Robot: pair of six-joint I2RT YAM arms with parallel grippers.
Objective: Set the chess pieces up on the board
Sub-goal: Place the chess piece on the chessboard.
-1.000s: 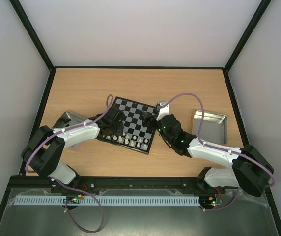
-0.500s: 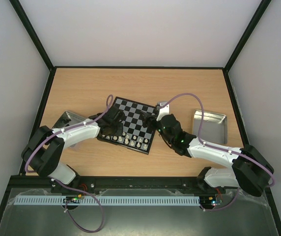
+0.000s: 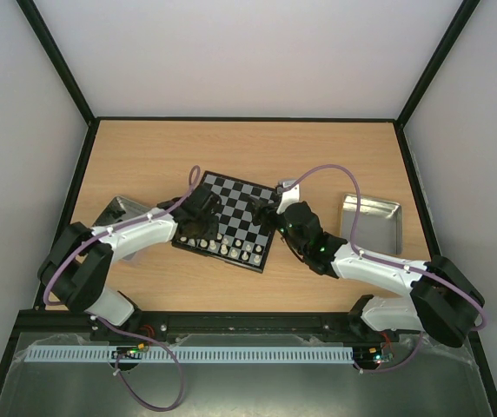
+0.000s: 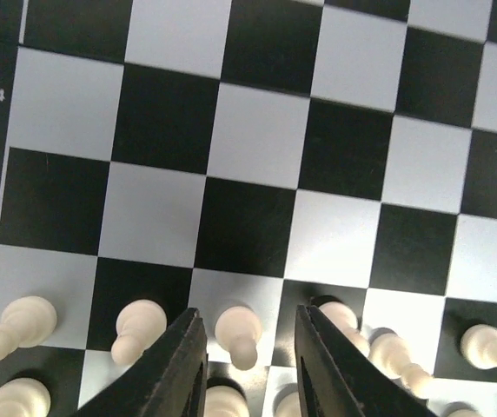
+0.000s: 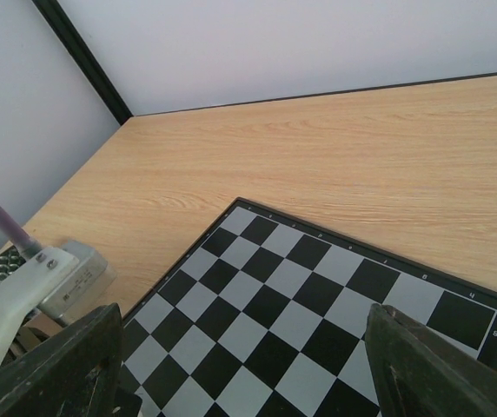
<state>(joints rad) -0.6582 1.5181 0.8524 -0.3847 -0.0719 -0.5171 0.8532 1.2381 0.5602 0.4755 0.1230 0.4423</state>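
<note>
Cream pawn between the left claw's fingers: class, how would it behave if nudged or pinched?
The cream pawn probably tips easily: tall, narrow, small base. Likely light, being smaller than one square of the chessboard. Its rounded head might slip from the left claw.

Nearest chess pieces (image 4: 9,401) partly off-frame.

walls (image 3: 248,52) — plain white | table (image 3: 231,148) — light wood | corner frame (image 3: 57,61) — black | light even
</note>
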